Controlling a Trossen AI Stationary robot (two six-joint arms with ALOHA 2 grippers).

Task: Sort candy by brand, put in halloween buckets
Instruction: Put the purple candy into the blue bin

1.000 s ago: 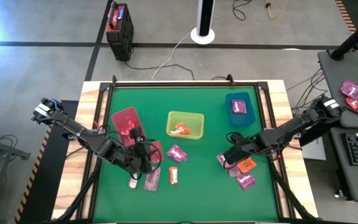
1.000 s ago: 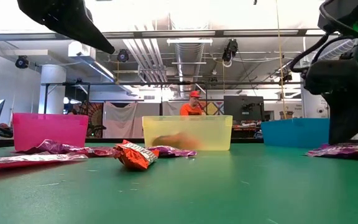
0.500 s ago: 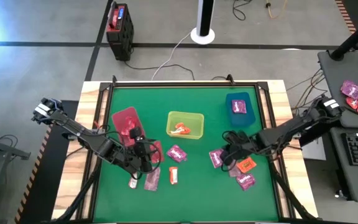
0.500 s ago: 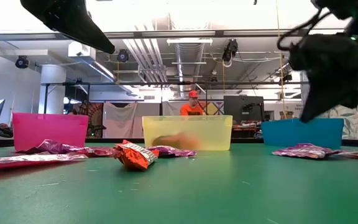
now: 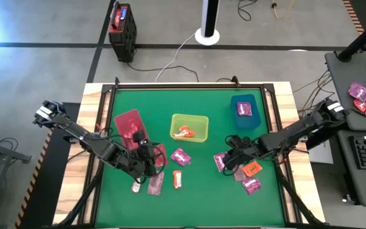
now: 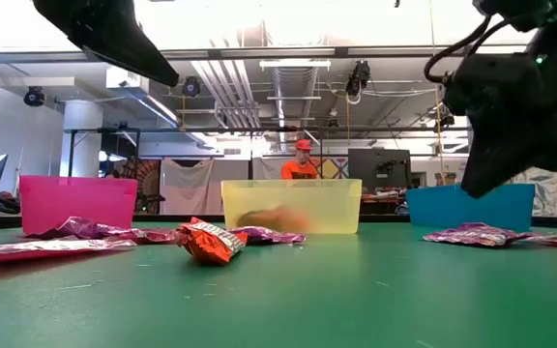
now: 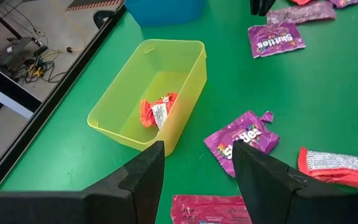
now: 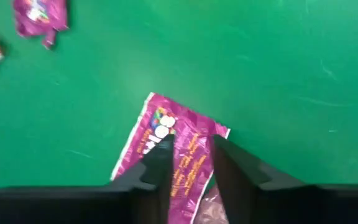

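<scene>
On the green worktop (image 5: 196, 191) three bins stand in a row toward the far edge: the red bin (image 5: 128, 123) on the left, the yellow bin (image 5: 189, 128) in the middle, the blue bin (image 5: 243, 111) near the far right corner. An orange packet (image 5: 184, 131) lies in the yellow bin, and a purple packet (image 5: 244, 109) lies in the blue bin.

The right gripper (image 5: 229, 160) hangs low over the right half of the worktop. Its fingers (image 8: 159, 163) stand a little apart, straddling a purple Skittles packet (image 8: 169, 155) that lies flat on the worktop. In the low view that packet (image 6: 472, 234) rests on the surface with the gripper (image 6: 482, 179) clear above it, so nothing is pinched. Just beside it, nearer the right edge, lie another orange packet (image 5: 253, 168) and one more purple packet (image 5: 251, 185).

The left gripper (image 5: 150, 160) hovers over the left half, near the red bin, its fingers (image 7: 146, 177) spread and holding nothing. Between the yellow bin and the near edge lies a purple packet (image 5: 180, 156). Toward the near left lie an orange-and-white packet (image 5: 177, 179) and a dull pink packet (image 5: 156, 183).
</scene>
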